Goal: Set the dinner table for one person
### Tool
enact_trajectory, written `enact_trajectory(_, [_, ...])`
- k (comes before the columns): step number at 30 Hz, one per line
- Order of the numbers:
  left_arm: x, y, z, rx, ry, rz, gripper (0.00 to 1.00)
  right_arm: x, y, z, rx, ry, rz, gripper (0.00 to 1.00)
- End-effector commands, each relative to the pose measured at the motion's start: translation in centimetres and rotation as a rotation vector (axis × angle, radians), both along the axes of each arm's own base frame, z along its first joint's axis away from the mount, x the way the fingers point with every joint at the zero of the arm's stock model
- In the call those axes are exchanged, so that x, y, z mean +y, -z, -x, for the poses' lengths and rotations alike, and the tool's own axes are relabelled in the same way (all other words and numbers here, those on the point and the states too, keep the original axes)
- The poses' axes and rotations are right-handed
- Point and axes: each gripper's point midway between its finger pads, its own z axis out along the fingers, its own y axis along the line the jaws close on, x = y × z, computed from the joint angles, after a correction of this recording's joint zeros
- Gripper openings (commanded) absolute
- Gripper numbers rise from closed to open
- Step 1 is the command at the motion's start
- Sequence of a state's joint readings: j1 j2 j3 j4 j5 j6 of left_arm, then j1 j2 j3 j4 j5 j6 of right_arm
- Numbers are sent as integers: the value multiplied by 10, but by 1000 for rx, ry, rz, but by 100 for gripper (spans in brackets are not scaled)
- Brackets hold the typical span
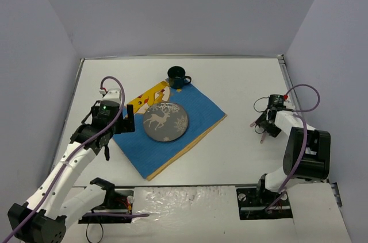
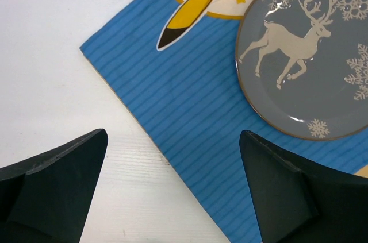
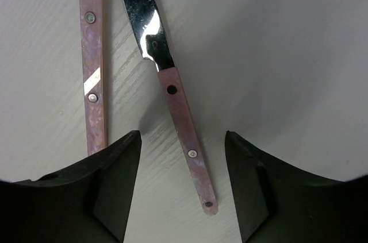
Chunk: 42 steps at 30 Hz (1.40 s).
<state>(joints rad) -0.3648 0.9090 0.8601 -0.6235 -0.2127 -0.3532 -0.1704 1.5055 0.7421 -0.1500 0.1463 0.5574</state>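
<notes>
While the left hand (image 2: 172,134) is held spread above a corner of the placemat (image 2: 190,122), the right hand (image 3: 181,137) is spread astride a knife (image 3: 175,99), seemingly untouched, near the right edge of the counter (image 1: 241,151).

The top edge is cutting off the tip of the knife (image 3: 150,24) and the whole head of the other pink-handled piece (image 3: 93,76), a finger (image 3: 103,185) of the right gripper (image 3: 181,137) is hiding that handle's end, and the plate (image 2: 310,53) and mat (image 2: 190,116) are running off the left wrist view's edges.
</notes>
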Motion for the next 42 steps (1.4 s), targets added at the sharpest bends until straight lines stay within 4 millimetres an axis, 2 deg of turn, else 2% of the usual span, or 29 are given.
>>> enact_trajectory(1, [9,-13,-18,-83,-37,-42,97,-3,12,-4,-3,10,-17,45])
enact_trajectory(7, [13,-10,-19,-65,-55,-68,97,-3,16,3,15,-8,-16,14])
enact_trajectory(11, [13,-9,-19,-63,-54,-63,97,-4,4,5,-6,-16,4,5])
enact_trajectory(13, [12,-9,-19,-62,-53,-63,97,-8,-14,1,-36,-21,37,1])
enact_trajectory(16, [12,-8,-18,-59,-51,-60,97,-6,-62,-15,-127,-68,130,0])
enact_trajectory(19, [12,-7,-18,-56,-52,-60,97,15,-106,-34,-226,-160,167,0])
enact_trajectory(22, [11,-7,-19,-56,-49,-56,97,67,-132,-57,-288,-384,140,0])
enact_trajectory(25, [11,-8,-18,-62,-52,-53,97,129,-141,-72,-301,-651,124,0])
enact_trajectory(26, [12,-9,-18,-66,-54,-54,97,144,-144,-79,-293,-738,150,0])
enact_trajectory(27, [13,-9,-18,-67,-57,-57,97,146,-144,-80,-294,-744,151,0])
enact_trajectory(28, [14,-9,-18,-68,-61,-61,97,179,-139,-84,-278,-889,151,0])
enact_trajectory(31, [19,-9,-19,-69,-80,-71,97,228,-127,-88,-227,-1122,173,0])
enact_trajectory(35, [26,-10,-19,-72,-108,-88,97,259,-112,-93,-181,-1298,203,0])
enact_trajectory(37, [27,-11,-18,-77,-116,-89,97,281,-96,-93,-153,-1403,156,0])
enact_trajectory(42, [31,-12,-18,-81,-129,-95,97,298,-75,-102,-94,-1480,143,0])
